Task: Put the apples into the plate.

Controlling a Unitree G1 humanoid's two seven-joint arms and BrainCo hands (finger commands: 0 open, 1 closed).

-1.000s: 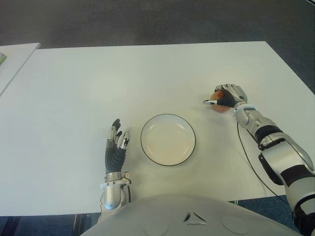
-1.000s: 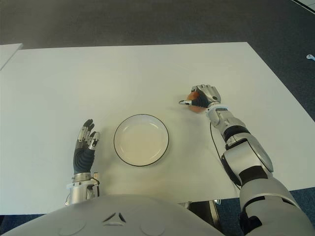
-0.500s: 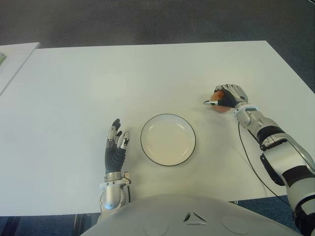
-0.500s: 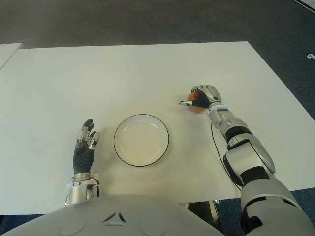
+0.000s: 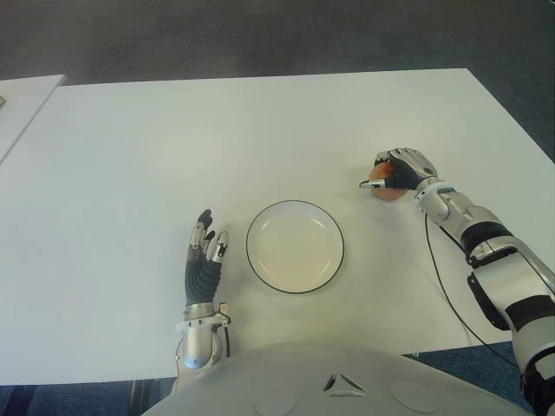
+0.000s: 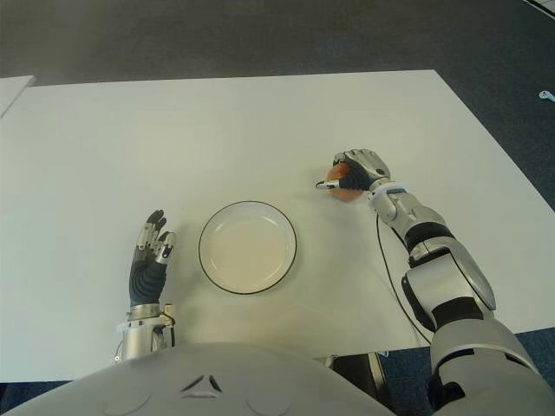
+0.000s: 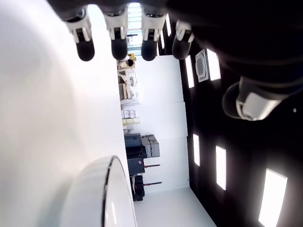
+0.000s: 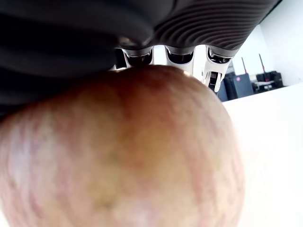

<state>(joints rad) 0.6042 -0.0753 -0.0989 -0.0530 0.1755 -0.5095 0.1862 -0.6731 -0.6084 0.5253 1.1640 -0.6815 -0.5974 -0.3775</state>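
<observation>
Here the right hand [image 5: 401, 168] grips a round, reddish apple [image 5: 382, 184].
The round white plate [image 5: 295, 246], dark-rimmed, holds nothing at frame centre; left hand [image 5: 205, 256] is held upright, fingers spread.

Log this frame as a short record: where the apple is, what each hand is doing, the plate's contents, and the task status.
apple: red-orange, gripped in the right hand, to the right of the plate and farther from the robot
right hand: fingers curled over the apple, above the table
left hand: idle, fingers extended, holding nothing, left of the plate
plate: white with dark rim, nothing in it
table: white
status: apple grasped, not yet in the plate
</observation>
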